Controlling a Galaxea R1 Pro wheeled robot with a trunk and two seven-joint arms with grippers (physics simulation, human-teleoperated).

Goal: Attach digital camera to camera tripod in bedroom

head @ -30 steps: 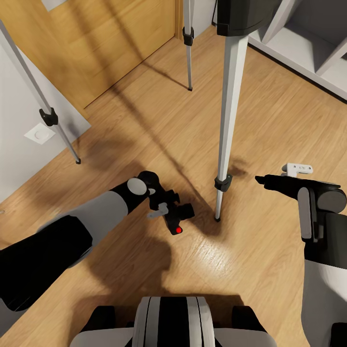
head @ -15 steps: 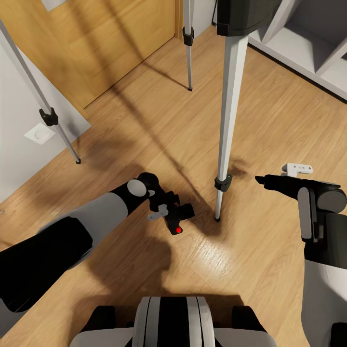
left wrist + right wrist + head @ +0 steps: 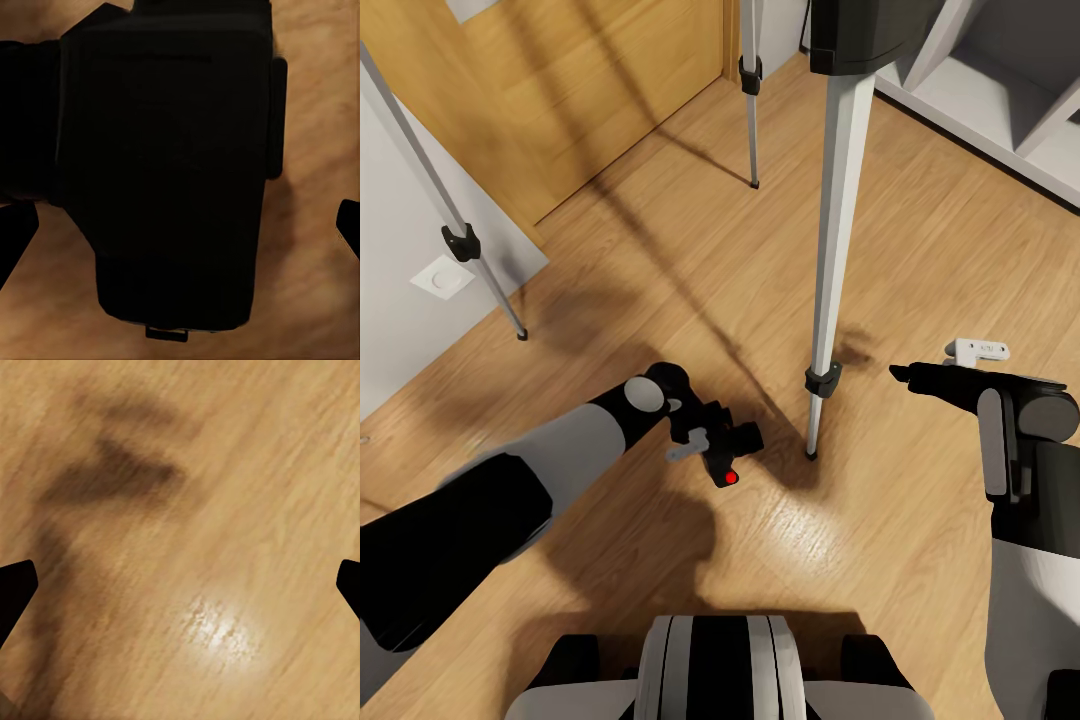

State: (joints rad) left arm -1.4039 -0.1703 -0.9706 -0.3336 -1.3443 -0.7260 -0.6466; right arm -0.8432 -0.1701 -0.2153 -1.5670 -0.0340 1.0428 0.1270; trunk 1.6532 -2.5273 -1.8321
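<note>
The digital camera (image 3: 732,455), black with a red dot, lies on the light wood floor just left of the camera tripod's near leg (image 3: 838,220). My left gripper (image 3: 705,435) hangs right over it, open. In the left wrist view the camera body (image 3: 165,172) sits between the two fingertips (image 3: 15,240), which stand wide apart at the picture's edges. My right gripper (image 3: 905,375) is held open to the right of that leg, over bare floor (image 3: 225,510). The tripod's other legs (image 3: 450,220) reach the floor further back, and its black head (image 3: 860,35) is cut off at the top.
A wooden door (image 3: 590,80) and a white wall with a socket plate (image 3: 442,280) stand at the left and back. White shelving (image 3: 1000,90) is at the back right. A small white fitting (image 3: 977,349) shows beside my right arm. My base (image 3: 715,670) is below.
My left wrist has sunk slightly toward the camera. The camera, the tripod and the right arm have not moved.
</note>
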